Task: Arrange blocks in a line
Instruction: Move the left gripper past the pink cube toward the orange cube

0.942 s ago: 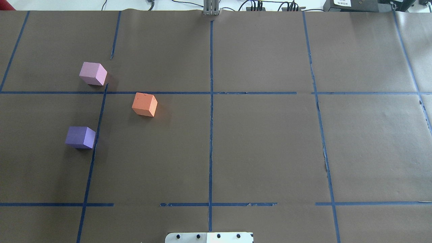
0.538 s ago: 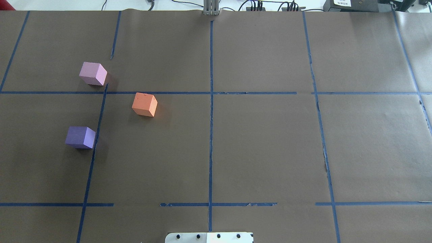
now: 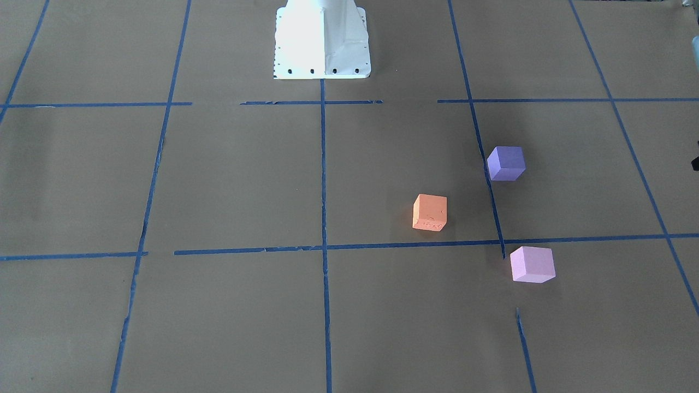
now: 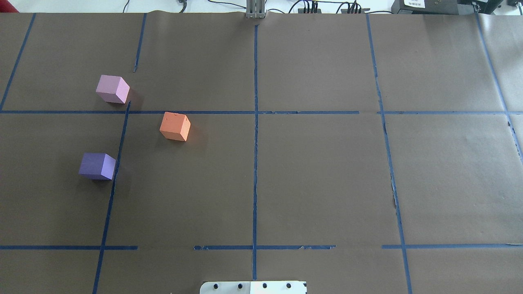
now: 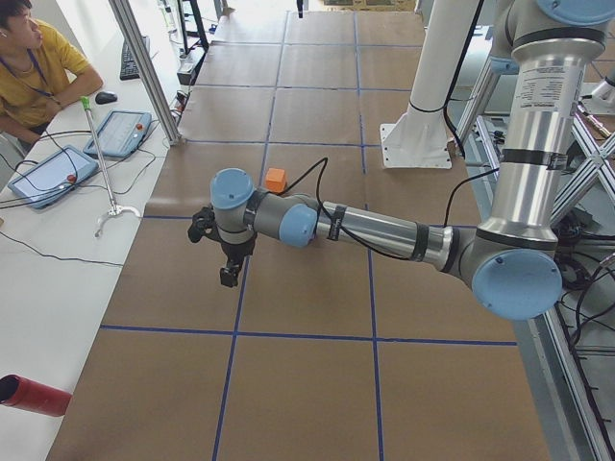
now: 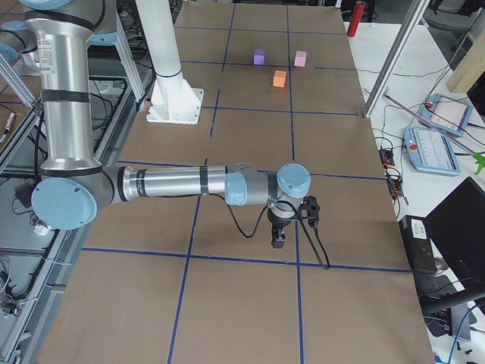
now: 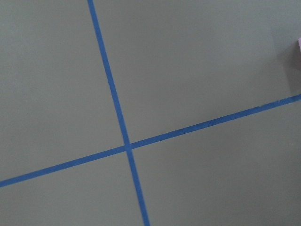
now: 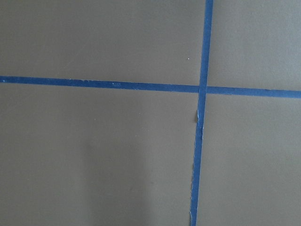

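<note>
Three cubes sit apart on the brown paper on my left side. In the overhead view the pale pink-lilac block (image 4: pixel 112 89) is farthest, the orange block (image 4: pixel 175 126) is nearer the middle, and the violet-purple block (image 4: pixel 97 165) is nearest me. The front view shows them too: violet (image 3: pixel 506 162), orange (image 3: pixel 430 212), pink (image 3: pixel 532 264). My left gripper (image 5: pixel 229 277) shows only in the left side view, hanging over the paper just left of the blocks. My right gripper (image 6: pixel 278 241) shows only in the right side view, far from the blocks. I cannot tell whether either is open or shut.
Blue tape lines (image 4: pixel 255 122) divide the paper into squares. The white robot base plate (image 4: pixel 253 287) is at the near edge. An operator (image 5: pixel 29 58) sits beside tablets past the table's far side. A red cylinder (image 5: pixel 34 396) lies on the side bench.
</note>
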`<action>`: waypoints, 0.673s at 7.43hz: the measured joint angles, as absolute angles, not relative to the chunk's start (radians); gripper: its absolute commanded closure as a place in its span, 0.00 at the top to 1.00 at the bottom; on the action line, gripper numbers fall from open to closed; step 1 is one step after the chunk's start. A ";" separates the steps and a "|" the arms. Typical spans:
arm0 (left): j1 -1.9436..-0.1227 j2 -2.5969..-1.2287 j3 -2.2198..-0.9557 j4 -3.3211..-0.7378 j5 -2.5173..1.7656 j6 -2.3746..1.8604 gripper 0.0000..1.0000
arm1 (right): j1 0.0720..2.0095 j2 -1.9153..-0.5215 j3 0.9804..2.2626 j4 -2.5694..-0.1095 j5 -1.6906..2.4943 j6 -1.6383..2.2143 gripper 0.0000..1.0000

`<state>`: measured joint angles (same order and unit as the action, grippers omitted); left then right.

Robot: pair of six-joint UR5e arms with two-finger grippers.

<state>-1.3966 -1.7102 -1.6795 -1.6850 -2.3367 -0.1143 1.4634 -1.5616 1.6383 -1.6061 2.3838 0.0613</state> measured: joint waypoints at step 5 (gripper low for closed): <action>-0.976 -2.024 -1.678 -1.695 -2.225 -0.586 1.00 | 1.463 -1.562 1.639 -1.606 2.384 0.061 1.00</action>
<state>-0.9762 -2.0244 -1.6781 -1.6947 -2.2251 -0.5857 1.4634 -1.5616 1.6389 -1.6061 2.3838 0.0614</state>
